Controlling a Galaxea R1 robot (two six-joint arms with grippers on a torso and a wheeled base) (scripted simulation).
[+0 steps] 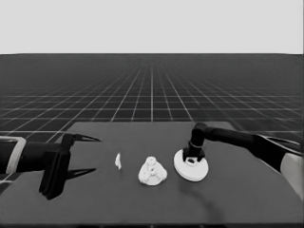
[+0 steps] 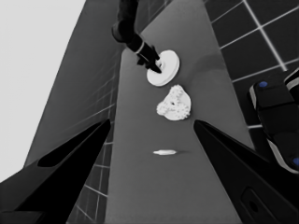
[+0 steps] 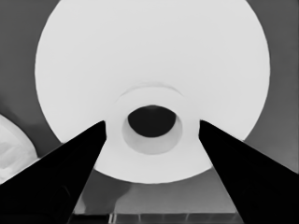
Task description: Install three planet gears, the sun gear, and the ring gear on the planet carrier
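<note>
The larger round part (image 1: 191, 166) lies on the surface (image 1: 95, 199) right of its middle, tilted, its raised hub (image 3: 150, 122) and dark centre hole facing up. The right hand (image 1: 192, 158) stands straight over it, reaching in from the surface's right edge. In the right wrist view its two fingers (image 3: 65, 172) are spread to either side of the hub, each tip just beside the hub's outer wall; whether they press on it I cannot tell.

Just beside the larger round part, toward the middle of the surface, sits a heap of white parts (image 1: 152, 172): the smaller round part with toothed gears piled on it. Gear teeth show along the heap's rim in the left wrist view (image 2: 174, 105), but how many gears are there, and how they sit, cannot be told apart. An edge of this heap shows at the side of the right wrist view (image 3: 11, 149), close to the larger round part; whether they touch I cannot tell.

Farther toward the left edge, apart from the heap, lies the thin white piece (image 1: 118, 161), alone on the surface.

The left hand (image 1: 85, 154) waits over the surface's left end, fingers spread wide, holding nothing.
</note>
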